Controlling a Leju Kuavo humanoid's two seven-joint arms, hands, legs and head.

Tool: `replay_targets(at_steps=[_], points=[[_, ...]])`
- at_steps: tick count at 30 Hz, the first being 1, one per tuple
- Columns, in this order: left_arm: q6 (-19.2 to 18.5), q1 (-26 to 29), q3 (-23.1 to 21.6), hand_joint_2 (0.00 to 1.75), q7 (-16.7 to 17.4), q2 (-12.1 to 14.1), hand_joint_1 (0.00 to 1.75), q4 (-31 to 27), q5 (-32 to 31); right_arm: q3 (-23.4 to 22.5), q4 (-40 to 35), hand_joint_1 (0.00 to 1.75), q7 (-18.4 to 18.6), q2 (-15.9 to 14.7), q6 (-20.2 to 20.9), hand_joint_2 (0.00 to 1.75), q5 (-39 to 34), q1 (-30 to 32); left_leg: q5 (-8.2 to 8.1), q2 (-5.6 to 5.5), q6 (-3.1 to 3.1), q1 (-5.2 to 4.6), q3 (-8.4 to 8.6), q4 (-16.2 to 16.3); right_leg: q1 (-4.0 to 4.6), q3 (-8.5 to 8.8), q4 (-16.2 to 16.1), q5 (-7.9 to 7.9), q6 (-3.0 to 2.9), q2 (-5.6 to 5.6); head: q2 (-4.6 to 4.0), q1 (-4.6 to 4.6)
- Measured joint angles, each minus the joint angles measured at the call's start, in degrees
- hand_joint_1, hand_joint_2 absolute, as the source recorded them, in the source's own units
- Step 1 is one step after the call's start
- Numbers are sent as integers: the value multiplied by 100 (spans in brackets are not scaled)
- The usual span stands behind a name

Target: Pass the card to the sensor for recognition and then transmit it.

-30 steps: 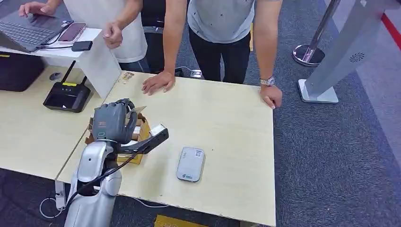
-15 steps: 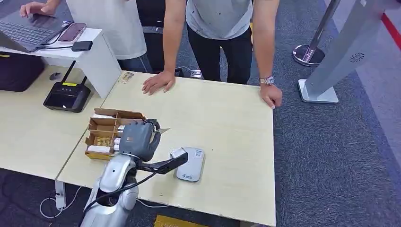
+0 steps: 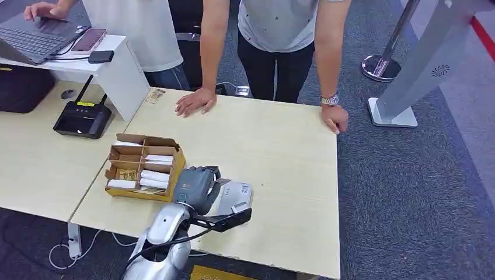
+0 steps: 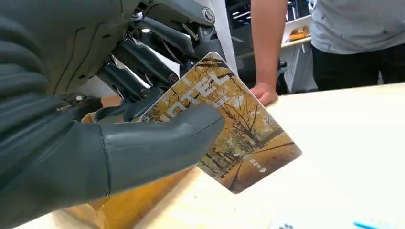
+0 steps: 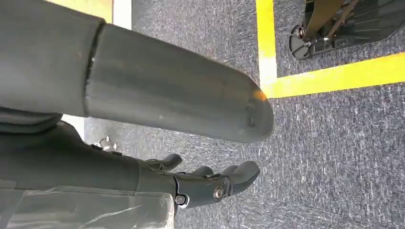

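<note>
Card [image 4: 229, 129] — golden autumn-tree print with "HOTEL" lettering, pinched between the thumb and darker fingers of the left hand [image 3: 195, 185].

Head view: the left hand sits over the tabletop [image 3: 280, 146], just above the near-left part of the white sensor [image 3: 236, 195], a flat rounded unit lying near the front edge; the hand covers part of it. All but a corner of the card is hidden under the hand here. Just left of the hand stands a brown cardboard box [image 3: 143, 166] with compartments holding white and gold card stacks. Two people stand at the far side; one rests a hand [image 3: 195, 100] on the far edge, and another hand with a wristwatch [image 3: 334, 116] grips the right far corner. On the adjoining desk to the left sit a black router [image 3: 83, 118], a laptop [image 3: 32, 38] and a phone [image 3: 89, 39].

Left wrist view: the thumb [image 4: 157, 145] presses on the printed face of the card, which is held tilted — one corner points down toward the tabletop, clear of it. The cardboard box shows behind the thumb.

Right wrist view: the right hand [image 5: 205, 183] hangs over grey carpet [image 5: 334, 152] with yellow floor lines [image 5: 334, 75], fingers open, holding nothing.
</note>
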Motion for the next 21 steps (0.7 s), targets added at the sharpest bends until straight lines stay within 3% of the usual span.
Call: replay_targets(at_steps=[11, 21], points=[[9, 6, -2, 175, -177, -254, 175, 381, 145, 66, 0, 0, 29, -2, 22, 0, 175, 1, 0, 0, 0, 0, 0, 0, 1, 0, 0, 0, 0, -1, -2, 0], [13, -11, -7, 175, -267, -284, 175, 676, 278, 146, 0, 0, 37, -2, 22, 0, 258, 2, 0, 0, 0, 0, 1, 0, 1, 0, 0, 0, 0, 0, 0, -2]])
